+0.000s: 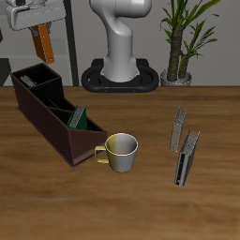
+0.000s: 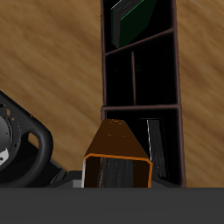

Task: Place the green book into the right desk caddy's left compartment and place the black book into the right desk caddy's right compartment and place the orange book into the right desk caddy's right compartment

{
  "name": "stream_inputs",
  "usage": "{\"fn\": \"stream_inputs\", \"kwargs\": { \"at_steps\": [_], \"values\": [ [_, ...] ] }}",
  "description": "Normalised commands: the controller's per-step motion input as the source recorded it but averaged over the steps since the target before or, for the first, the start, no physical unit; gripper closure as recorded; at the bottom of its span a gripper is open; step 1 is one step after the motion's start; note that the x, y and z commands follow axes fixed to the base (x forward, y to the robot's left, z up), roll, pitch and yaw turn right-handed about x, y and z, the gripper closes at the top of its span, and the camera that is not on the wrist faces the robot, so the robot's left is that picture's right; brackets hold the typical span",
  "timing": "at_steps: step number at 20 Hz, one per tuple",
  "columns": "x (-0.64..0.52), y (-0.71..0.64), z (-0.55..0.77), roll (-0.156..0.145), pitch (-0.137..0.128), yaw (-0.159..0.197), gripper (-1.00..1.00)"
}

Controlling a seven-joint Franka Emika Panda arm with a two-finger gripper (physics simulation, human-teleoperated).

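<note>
The orange book (image 1: 40, 43) hangs upright in the air with my gripper (image 1: 38, 28) shut on its top. It hovers above the far end of the right desk caddy (image 1: 56, 127), a long dark maroon box. In the wrist view the orange book (image 2: 117, 156) fills the foreground over the caddy (image 2: 179, 79). The black book (image 2: 157, 140) stands in the large rectangular right compartment (image 1: 36, 81), to one side of the orange book. The green book (image 1: 80, 117) leans in the left compartment behind the slanted divider; the wrist view also shows the green book (image 2: 133, 21). My fingers are hidden in the wrist view.
A cream mug (image 1: 121, 153) stands against the caddy's near end. Two slim grey books (image 1: 178, 129) (image 1: 187, 157) stand upright farther along the table. The robot base (image 1: 122, 73) and a potted plant (image 1: 180, 42) are at the back.
</note>
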Motion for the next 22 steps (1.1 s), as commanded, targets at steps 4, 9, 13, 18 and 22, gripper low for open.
{"fn": "stream_inputs", "kwargs": {
  "at_steps": [4, 9, 13, 18, 22],
  "values": [
    [0.04, -0.25, 0.14, -0.007, 0.014, -0.102, 1.00],
    [0.04, -0.12, 0.01, 0.006, 0.022, -0.057, 1.00],
    [0.00, 0.00, 0.00, 0.000, 0.000, 0.000, 1.00],
    [0.19, 0.09, -0.24, 0.028, 0.033, -0.005, 1.00],
    [0.15, 0.03, -0.07, 0.014, 0.029, 0.020, 1.00]
  ]
}}
